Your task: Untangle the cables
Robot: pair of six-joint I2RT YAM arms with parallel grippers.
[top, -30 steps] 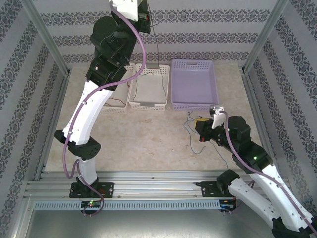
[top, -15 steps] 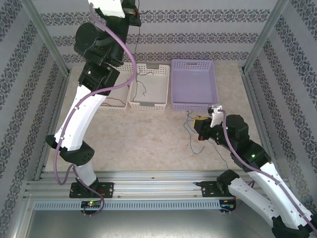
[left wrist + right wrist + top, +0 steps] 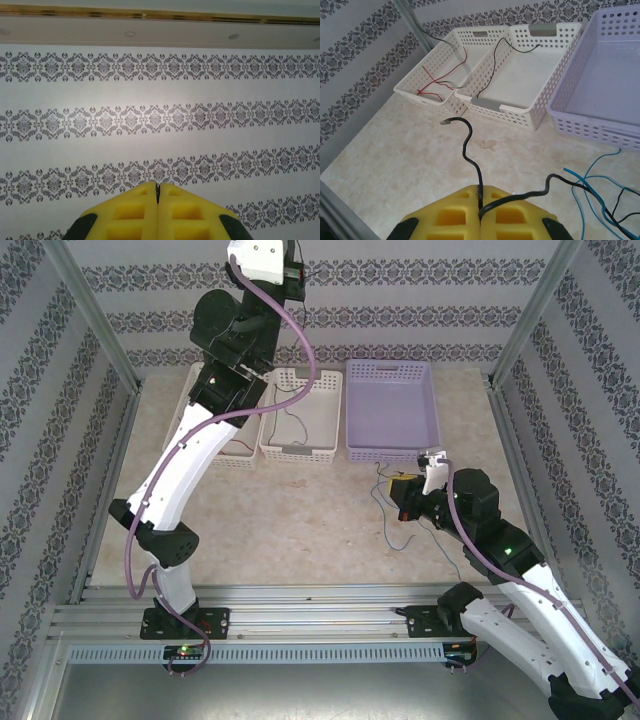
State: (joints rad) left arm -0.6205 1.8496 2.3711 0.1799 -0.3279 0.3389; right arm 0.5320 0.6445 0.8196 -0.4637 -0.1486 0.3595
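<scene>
Three baskets (image 3: 520, 115), two white, one red cable (image 3: 429, 91)

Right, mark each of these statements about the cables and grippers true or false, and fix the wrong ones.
1. The right gripper is shut on a black cable. True.
2. The red cable lies in the lilac basket. False: it lies in the leftmost white basket.
3. A blue cable lies on the table, outside the baskets. True.
4. The left gripper stands open. False: its fingers are pressed shut, held high and facing the patterned wall.
</scene>
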